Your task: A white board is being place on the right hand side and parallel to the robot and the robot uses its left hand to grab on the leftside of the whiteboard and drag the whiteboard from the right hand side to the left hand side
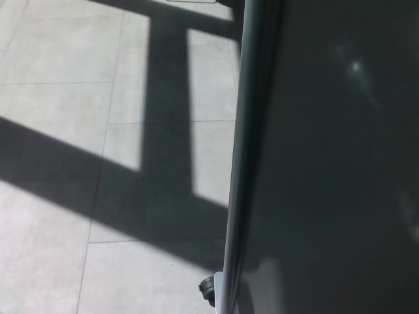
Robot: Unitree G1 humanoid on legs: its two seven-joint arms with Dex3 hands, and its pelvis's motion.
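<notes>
Hands unseen, state untellable; whiteboard [327,163] fills right, caster [207,288] at base, tiled floor [59,118] left.

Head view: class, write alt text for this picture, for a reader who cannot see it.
A large whiteboard, dim in shade, fills the right half of the picture, its metal left edge running almost top to bottom. To its left lies a pale tiled floor crossed by broad dark shadows, and a small black caster shows at the board's foot. No robot hand is visible.

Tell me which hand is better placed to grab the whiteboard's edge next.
Left, though neither hand shows yet. The whiteboard fills the robot's right side, and its frame edge faces the open floor on the left, so the left hand can likely reach it without crossing the board.
</notes>
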